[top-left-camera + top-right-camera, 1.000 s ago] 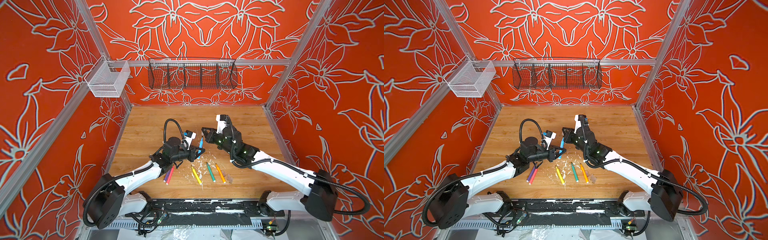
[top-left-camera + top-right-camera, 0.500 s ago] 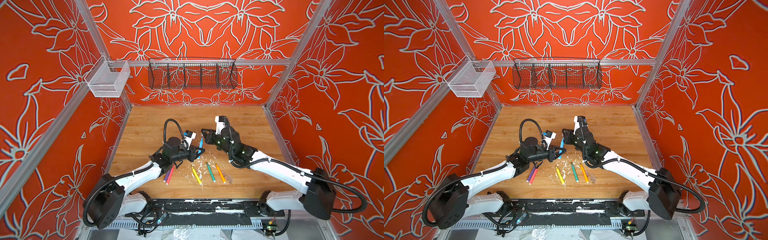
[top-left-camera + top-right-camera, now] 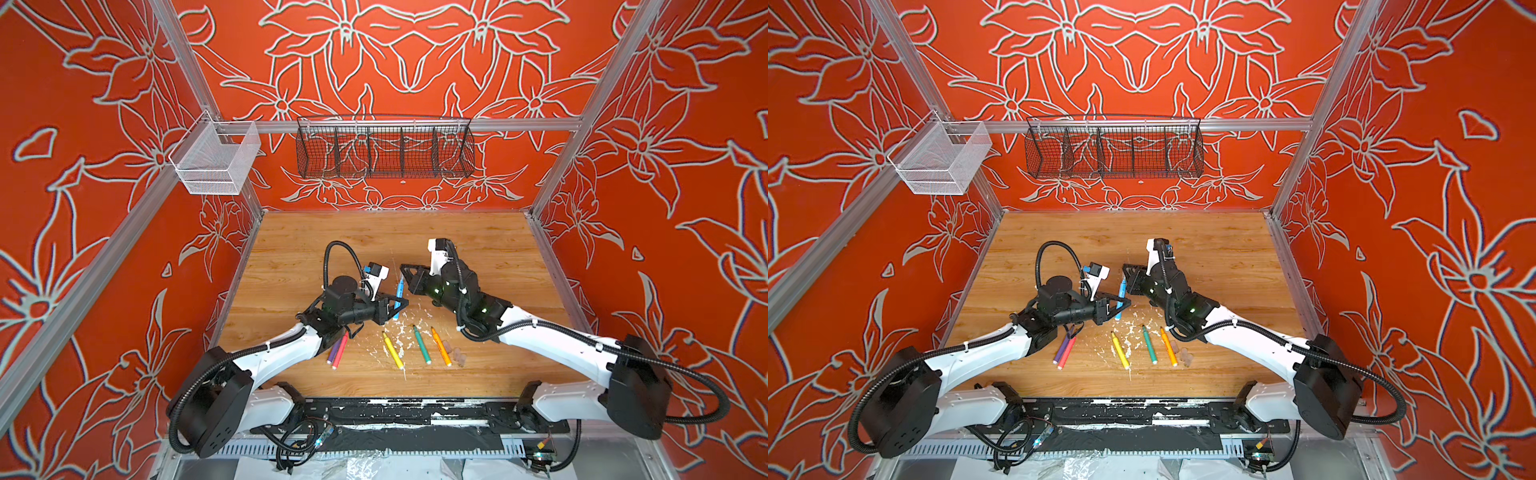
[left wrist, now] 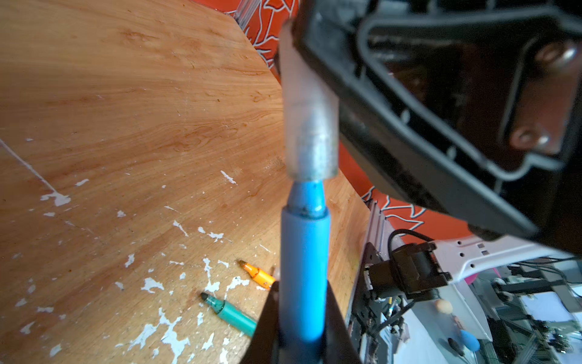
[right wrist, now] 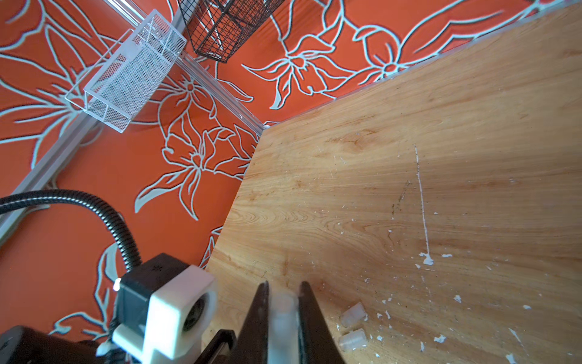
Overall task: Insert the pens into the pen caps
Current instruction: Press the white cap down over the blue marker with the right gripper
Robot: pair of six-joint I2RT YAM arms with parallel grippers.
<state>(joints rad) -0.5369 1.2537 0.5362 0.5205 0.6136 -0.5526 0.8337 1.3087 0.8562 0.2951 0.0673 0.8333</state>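
Above the middle of the wood-grain worktop point(image 3: 374, 241), in both top views: left gripper point(image 3: 395, 306) clamped on the smooth round barrel of a blue pen point(image 3: 400, 291), tip aimed toward the far edge. Opposite, right gripper point(image 3: 405, 271) pinching a stubby, frosted translucent pen cap point(image 4: 310, 126) between slim black wedge-shaped fingers point(image 5: 255, 315). From the left wrist view, cap mouth already over the pen's point, tapered blue neck and stepped shoulder bare below it, not fully seated. Flat near the front edge, in a loose row: purple pen point(image 3: 332, 353) and pink pen point(image 3: 340, 353) touching side by side at the left end, then yellow pen point(image 3: 392, 351), green pen point(image 3: 422, 345) and orange pen point(image 3: 440, 347), each apart, dark pointed tips toward the far edge. Just right of the orange one, loose caps point(image 3: 456, 355), small cloudy cylinders, at least two countable. Ragged white flecks point(image 3: 401, 332) scattered over the scratched wood around the row.
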